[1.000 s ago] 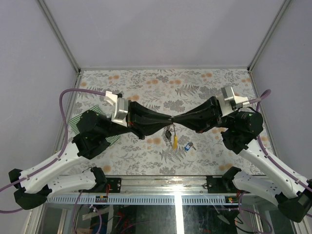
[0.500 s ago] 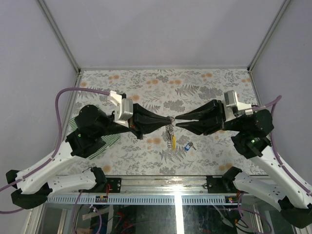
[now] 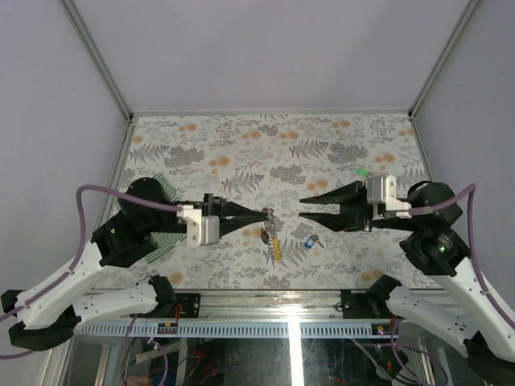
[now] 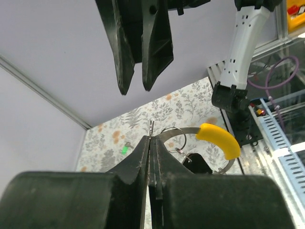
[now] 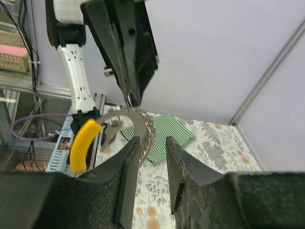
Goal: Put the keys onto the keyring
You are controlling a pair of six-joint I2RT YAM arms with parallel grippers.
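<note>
**Left gripper (image 3: pixel 264 213) pinching thin silvery chain keyring with yellow plastic tag (image 3: pixel 274 233)**

Jaws pressed together on the ring, tag dangling over floral-patterned table (image 3: pixel 241 137); right gripper (image 3: pixel 303 207) spread, empty, tips facing it, near; small blue-headed metal key (image 3: pixel 309 241) on table beside; green-headed key (image 3: pixel 363 171) well apart.

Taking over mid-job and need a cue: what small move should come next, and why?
Probably move the right hand toward the keyring held in the left hand. The left hand is shut on the keyring, which hangs from it. The right hand is open and empty, so it looks free to grip the keyring.
</note>
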